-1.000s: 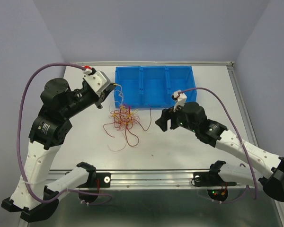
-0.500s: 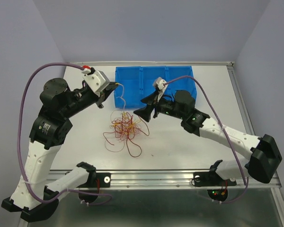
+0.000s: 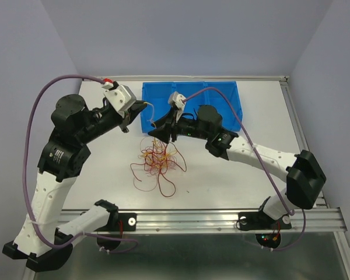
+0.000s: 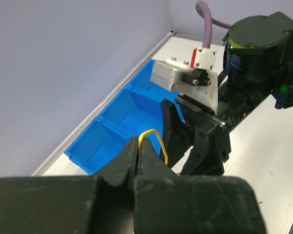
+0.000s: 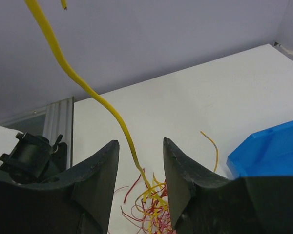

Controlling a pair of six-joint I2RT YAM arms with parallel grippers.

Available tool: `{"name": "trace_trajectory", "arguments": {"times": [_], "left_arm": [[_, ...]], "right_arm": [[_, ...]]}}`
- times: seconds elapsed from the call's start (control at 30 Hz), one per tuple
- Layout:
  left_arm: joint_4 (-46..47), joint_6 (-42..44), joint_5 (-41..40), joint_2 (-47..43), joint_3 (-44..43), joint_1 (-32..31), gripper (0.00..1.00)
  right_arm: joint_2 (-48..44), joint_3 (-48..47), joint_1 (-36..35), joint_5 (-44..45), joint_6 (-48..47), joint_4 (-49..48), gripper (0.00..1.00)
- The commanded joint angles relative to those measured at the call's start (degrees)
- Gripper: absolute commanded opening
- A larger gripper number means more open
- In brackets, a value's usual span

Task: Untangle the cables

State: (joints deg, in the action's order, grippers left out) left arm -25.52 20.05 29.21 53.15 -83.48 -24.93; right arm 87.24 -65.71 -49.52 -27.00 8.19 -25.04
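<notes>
Left gripper [image 3: 141, 107], upper left of centre: jaws closed on one yellow strand [image 4: 156, 133], which trails down to the heap.
Cables [image 3: 158, 158]: loose tangle of red, orange and cream wires lying on the table [image 3: 239, 175], centre of frame, just below the blue bin [image 3: 221, 98].
Right gripper [image 3: 162, 133], over the tangle's upper edge: jaws parted, the yellow strand running between them, unpinched.

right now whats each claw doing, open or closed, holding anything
left claw: closed, pinching a yellow cable
right claw: open, one finger on each side of the hanging yellow cable, not clamped on it
</notes>
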Motion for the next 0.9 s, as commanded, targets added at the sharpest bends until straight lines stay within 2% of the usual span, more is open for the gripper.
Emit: {"name": "trace_trajectory", "arguments": {"times": [0.0, 0.03, 0.13, 0.27, 0.33, 0.47, 0.57, 0.67, 0.87], "left_arm": [[3.9, -1.86, 0.23, 0.99, -3.87, -0.12, 0.0], [3.9, -2.64, 0.32, 1.26, -4.84, -0.12, 0.0], [3.55, -5.28, -0.21, 4.06, -12.03, -0.12, 0.0], [1.61, -9.4, -1.35, 9.42, -27.12, -0.03, 0.0], [1.61, -10.73, -3.1, 11.89, -31.28, -0.12, 0.0], [3.19, -12.67, -9.25, 15.23, -43.22, -0.12, 0.0], [3.02, -13.11, -16.44, 19.0, -51.76, -0.03, 0.0], [5.29, -12.94, -19.88, 19.45, -53.28, -0.03, 0.0], [13.37, -11.44, -26.92, 14.54, -44.6, -0.12, 0.0]], "right_arm": [[1.78, -2.67, -1.02, -0.86, -0.63, -4.49, 0.45], [2.14, -2.23, -1.11, -0.77, -0.45, -4.93, 0.4], [3.98, -0.21, -1.11, -0.94, 1.04, -8.27, 0.35], [7.58, 0.5, -2.07, -1.74, 2.45, -10.21, 0.26], [9.16, 1.72, -2.42, -0.6, 2.71, -10.21, 0.21], [9.7, 8.65, -2.52, 1.51, 4.29, -14.32, 0.22], [8.56, 15.07, -2.6, 3.35, 6.14, -21.17, 0.27], [8.38, 19.3, -2.6, 4.76, 6.67, -22.07, 0.27], [9.79, 27.99, -2.6, 10.56, 8.78, -26.19, 0.27]]}}
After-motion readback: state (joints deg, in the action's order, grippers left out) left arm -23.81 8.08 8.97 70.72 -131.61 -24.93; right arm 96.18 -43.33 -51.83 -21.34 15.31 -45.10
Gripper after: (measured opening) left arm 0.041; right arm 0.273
